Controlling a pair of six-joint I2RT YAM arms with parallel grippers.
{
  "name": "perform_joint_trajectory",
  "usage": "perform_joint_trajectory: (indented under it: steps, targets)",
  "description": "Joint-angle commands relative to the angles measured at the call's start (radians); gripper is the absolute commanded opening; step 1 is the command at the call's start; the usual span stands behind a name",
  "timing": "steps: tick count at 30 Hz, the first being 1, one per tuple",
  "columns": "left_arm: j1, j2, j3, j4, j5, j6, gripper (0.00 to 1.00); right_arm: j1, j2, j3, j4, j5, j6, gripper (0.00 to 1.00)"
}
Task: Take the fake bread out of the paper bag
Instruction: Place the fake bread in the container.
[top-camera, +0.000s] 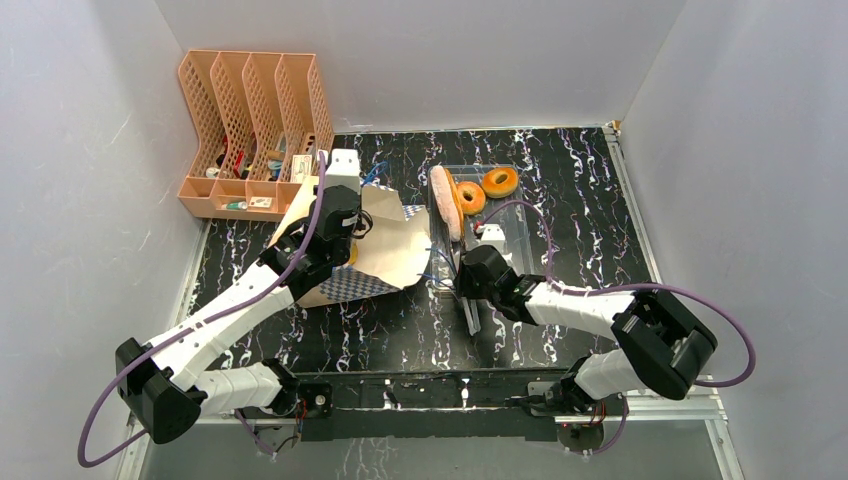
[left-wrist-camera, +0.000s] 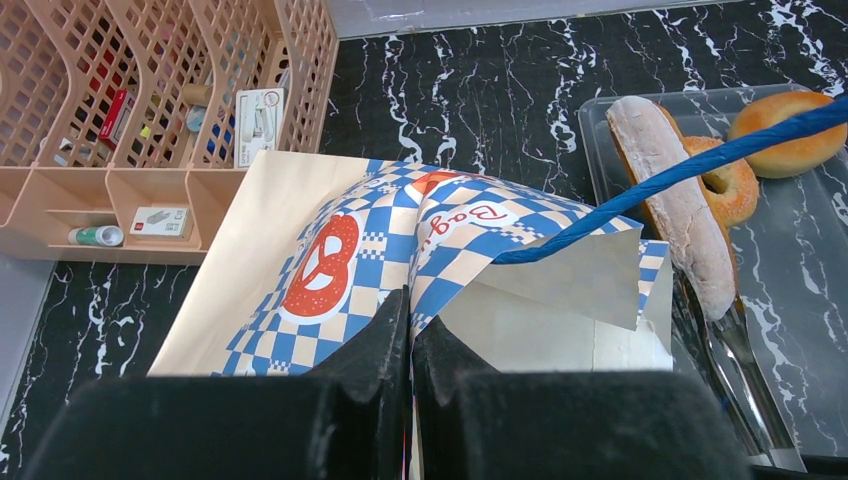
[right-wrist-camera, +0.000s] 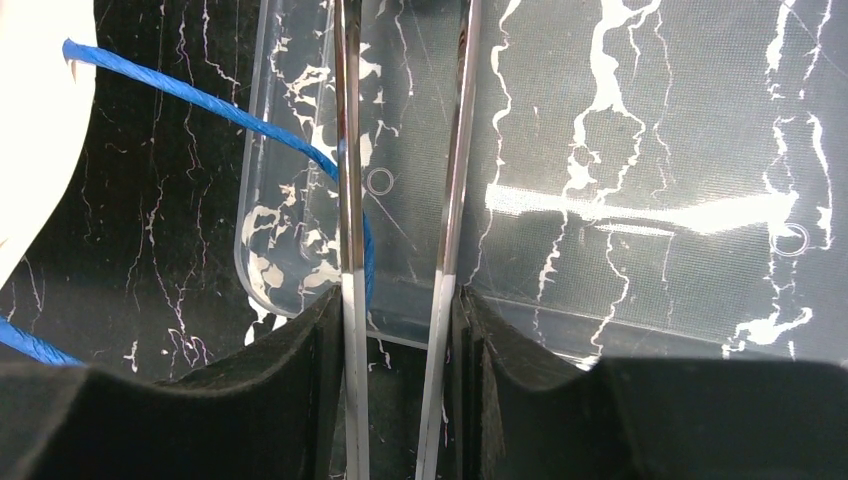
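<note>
The left gripper (left-wrist-camera: 410, 300) has its jaws pressed together on a raised fold of the paper bag (left-wrist-camera: 330, 250). The bag is held up above the black marbled table (top-camera: 580, 190). Its checkered, logo-printed face spreads ahead of those jaws, and its open mouth faces off to their right. A blue cord handle (left-wrist-camera: 680, 170) stretches from that mouth up and away to the right, across the clear plastic tray (left-wrist-camera: 800, 250).

The fake bread lies in that tray, well to the right of the left jaws. The long loaf (left-wrist-camera: 665, 200) has its long axis running from near to far, leaning a little leftward at its far end. One glazed ring (left-wrist-camera: 725, 180) leans against its right flank, and the second ring (left-wrist-camera: 790, 130) sits just beyond. No toast-like slice shows in any view.

The right gripper (right-wrist-camera: 400, 300) is closed partway on the thin metal tongs (right-wrist-camera: 347, 150). Both arms of the tongs are squeezed between its pads and point straight ahead over the tray floor. From above, the loaf lies farther out ahead of these jaws. The blue cord crosses the left tong arm just ahead of the fingertips.
</note>
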Motion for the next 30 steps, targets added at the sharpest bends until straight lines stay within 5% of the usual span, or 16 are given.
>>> perform_joint_trajectory:
  steps: [1, 8, 30]
  targets:
    - [0.001, -0.021, -0.007, 0.005, 0.027, 0.022, 0.0, -0.009, -0.022, -0.017, 0.046, -0.001, 0.017, 0.36]
    - [0.001, -0.013, -0.02, 0.025, 0.063, 0.045, 0.0, -0.011, -0.025, -0.043, 0.051, -0.012, 0.014, 0.49]
    - [-0.008, 0.049, -0.097, 0.03, 0.123, 0.062, 0.0, -0.013, -0.2, -0.063, -0.005, -0.034, 0.003, 0.5]
